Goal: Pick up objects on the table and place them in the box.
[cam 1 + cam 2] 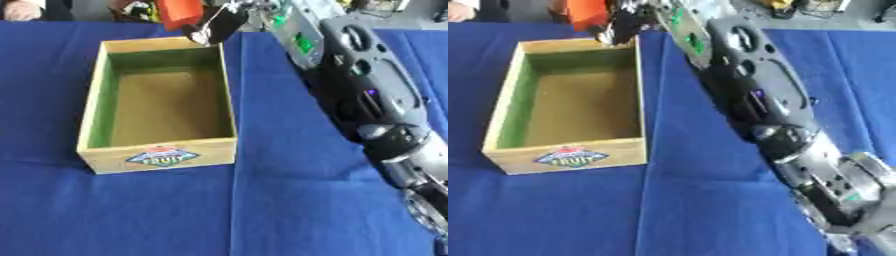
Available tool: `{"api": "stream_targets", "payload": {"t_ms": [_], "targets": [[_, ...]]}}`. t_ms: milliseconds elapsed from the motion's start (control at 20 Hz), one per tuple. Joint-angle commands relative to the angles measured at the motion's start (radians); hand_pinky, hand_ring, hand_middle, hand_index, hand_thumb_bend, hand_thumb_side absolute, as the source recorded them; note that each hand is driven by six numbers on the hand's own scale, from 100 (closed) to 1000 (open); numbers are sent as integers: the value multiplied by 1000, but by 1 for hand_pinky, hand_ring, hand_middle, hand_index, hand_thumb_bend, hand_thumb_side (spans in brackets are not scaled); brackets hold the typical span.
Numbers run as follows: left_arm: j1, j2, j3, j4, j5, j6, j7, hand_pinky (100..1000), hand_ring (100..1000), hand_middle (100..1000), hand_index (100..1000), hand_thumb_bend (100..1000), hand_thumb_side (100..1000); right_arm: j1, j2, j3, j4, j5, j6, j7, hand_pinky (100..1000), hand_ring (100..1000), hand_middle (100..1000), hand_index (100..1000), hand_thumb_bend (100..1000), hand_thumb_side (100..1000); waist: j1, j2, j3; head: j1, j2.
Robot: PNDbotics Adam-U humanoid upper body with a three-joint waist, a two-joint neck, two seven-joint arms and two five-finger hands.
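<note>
1. Your right arm (pixel 367 95) reached in from the lower right and stretched diagonally across the blue tablecloth (pixel 289 200) to the far end of the wooden box (pixel 223 95).

2. Your right hand (pixel 213 24) hung just above the box's far right corner, its dark fingers curled down around an orange-red object (pixel 179 11). The view was blurred there, so what the object was I could not say; it looked like a blocky piece of plastic or a packet, and it appeared to be pinched between fingers and thumb.

3. The object sat above and slightly beyond the far wall of the box, not yet over the open interior. The box itself looked empty, its bare brown floor showing, with a fruit label (pixel 162 157) on the near wall.

4. Your left hand showed in neither view.

5. What could have gone wrong from there:
   - Letting go at that point would likely have dropped the object on the far rim or behind the box, because it hung past the wall rather than over the floor.
   - Lowering the hand straight down could have knocked the fingers against the far right corner and shoved the box along the cloth.
   - The forearm ran close beside the right wall, so swinging it leftward might have nudged the box askew.

6. No other loose objects showed on the cloth near the box.
</note>
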Motion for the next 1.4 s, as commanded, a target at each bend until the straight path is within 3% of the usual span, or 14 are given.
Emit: {"api": "stream_targets", "payload": {"t_ms": [50,250,750,1150,1200,1300,1350,1400], "targets": [[-10,17,-4,-18,7,-1,-4,619,772,760,780,100,984,-32,22,-12,37,31,-21,4,569,493,277,315,100,264,2,-18,5,-7,-16],[-14,17,-6,-18,8,-1,-7,620,773,761,780,100,984,-36,41,-12,83,64,-49,21,568,498,283,317,100,263,-1,-15,11,-9,-23],[-25,17,-12,-18,12,-2,-14,621,774,761,780,100,983,-63,113,-51,223,163,-147,156,565,515,293,322,100,266,-9,-3,27,-21,-43],[-30,16,-16,-18,15,-1,-19,622,774,762,780,100,983,-70,156,-72,269,207,-175,173,569,526,309,345,100,280,-15,2,38,-31,-52],[-31,16,-16,-18,15,0,-19,622,775,762,780,100,983,-69,159,-73,268,207,-178,169,594,588,399,464,100,325,-16,3,38,-32,-52],[-31,15,-16,-18,15,0,-19,623,775,762,780,100,983,-67,162,-73,262,204,-184,166,629,641,485,543,100,397,-16,3,38,-33,-53],[-30,15,-16,-18,15,0,-18,623,775,762,780,100,983,-67,162,-72,257,203,-188,166,629,641,485,543,100,397,-17,3,38,-33,-53],[-30,15,-17,-18,16,0,-19,623,775,762,780,100,983,-66,162,-70,253,204,-192,169,667,711,597,663,143,481,-17,3,37,-32,-52]]}}
